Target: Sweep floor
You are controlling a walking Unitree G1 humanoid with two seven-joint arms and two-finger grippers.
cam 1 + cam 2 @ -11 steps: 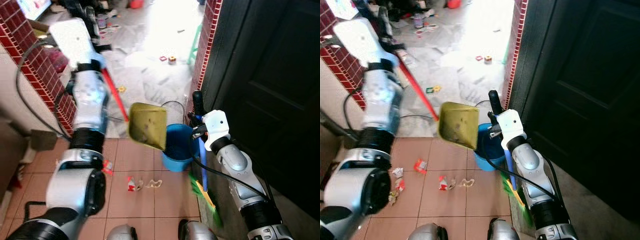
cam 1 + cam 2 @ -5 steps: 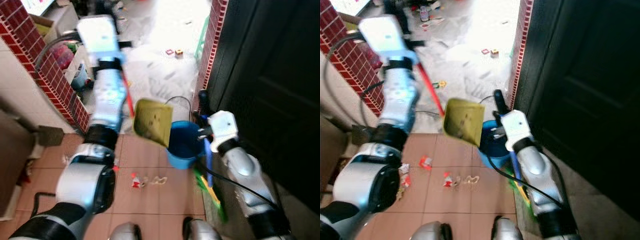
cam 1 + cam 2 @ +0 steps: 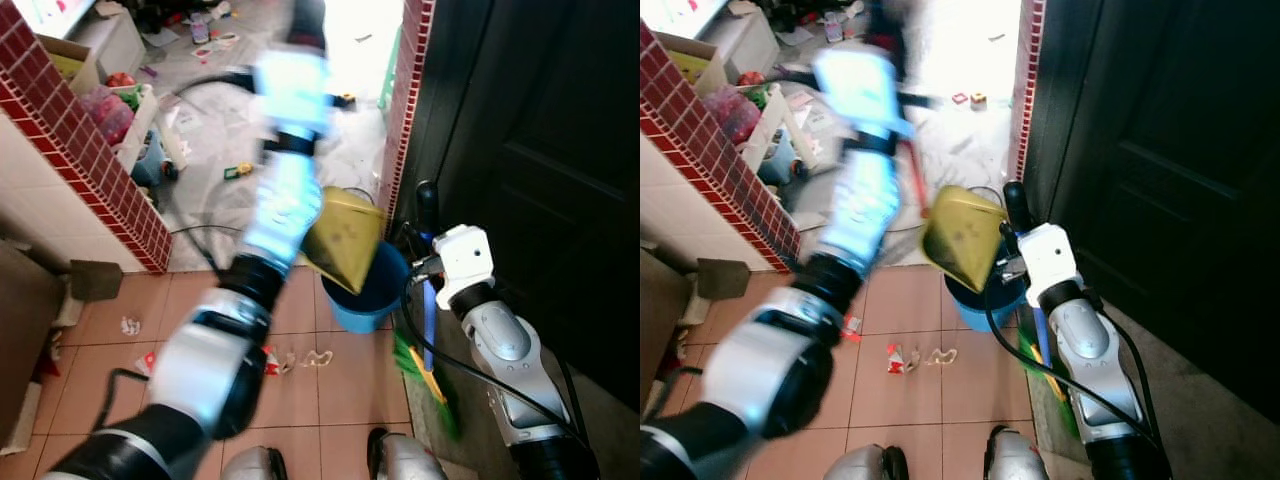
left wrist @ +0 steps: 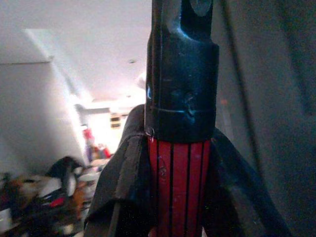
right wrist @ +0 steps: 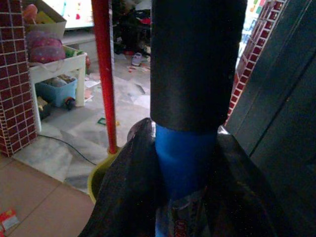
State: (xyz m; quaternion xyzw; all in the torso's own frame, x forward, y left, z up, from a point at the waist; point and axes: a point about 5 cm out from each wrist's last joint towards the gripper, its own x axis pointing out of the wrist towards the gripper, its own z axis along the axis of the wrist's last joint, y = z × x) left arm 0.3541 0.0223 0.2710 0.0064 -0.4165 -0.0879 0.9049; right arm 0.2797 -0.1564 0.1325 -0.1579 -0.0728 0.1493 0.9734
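Observation:
An olive-yellow dustpan (image 3: pixel 345 238) hangs tilted over the rim of a blue bucket (image 3: pixel 362 302) on the floor. Its red handle (image 4: pixel 179 173), capped in black, is held by my left gripper (image 4: pixel 178 148), which is shut around it; the left arm (image 3: pixel 285 190) is stretched forward and blurred. My right gripper (image 3: pixel 426 262) is shut on the blue broom handle (image 5: pixel 183 153) just under its black grip (image 5: pixel 197 59). The broom's green bristles (image 3: pixel 418 368) rest on the floor beside the bucket. Small litter scraps (image 3: pixel 295 360) lie on the tiles in front of the bucket.
A red brick wall (image 3: pixel 90 150) runs along the left, with a brick column (image 3: pixel 410 80) and a dark door (image 3: pixel 560 150) close on the right. More scraps (image 3: pixel 130 325) lie at the left. Toys and clutter (image 3: pixel 210 25) cover the marble floor beyond.
My left arm has swung to the right, carrying the dustpan from beside the bucket to over its rim. The right gripper has kept its hold on the broom. The camera shifted slightly.

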